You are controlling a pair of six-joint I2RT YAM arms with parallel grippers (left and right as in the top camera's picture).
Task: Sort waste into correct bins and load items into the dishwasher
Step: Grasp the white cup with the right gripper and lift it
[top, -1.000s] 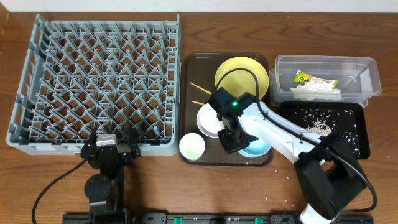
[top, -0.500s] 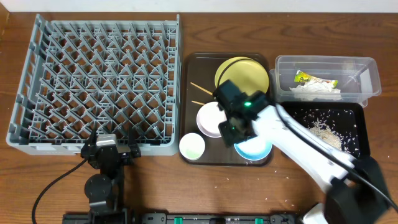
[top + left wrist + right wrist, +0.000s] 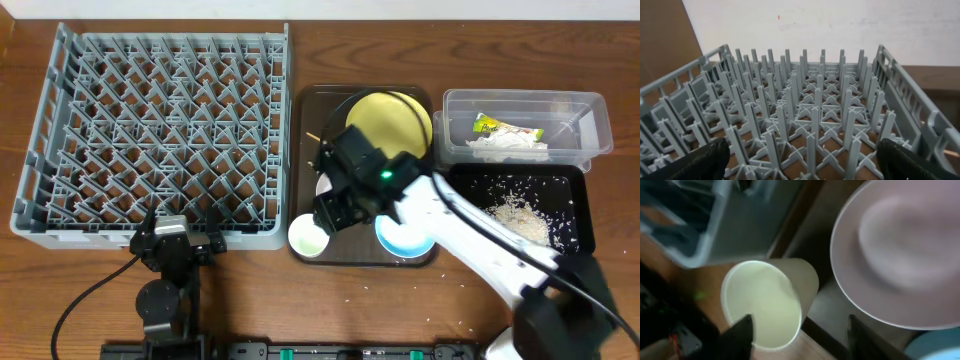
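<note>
Hovering above small white cup [image 3: 760, 302]: right gripper [image 3: 801, 332], jaws parted.

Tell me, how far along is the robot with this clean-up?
Waste looks mostly sorted: wrapper and crumpled paper lie in the clear tub, rice in the black tray. In hand: nothing yet; the right hand hangs open over the small cup beside the white bowl. To do: the rack holds nothing; those, the blue bowl, yellow plate and chopsticks need loading.
</note>
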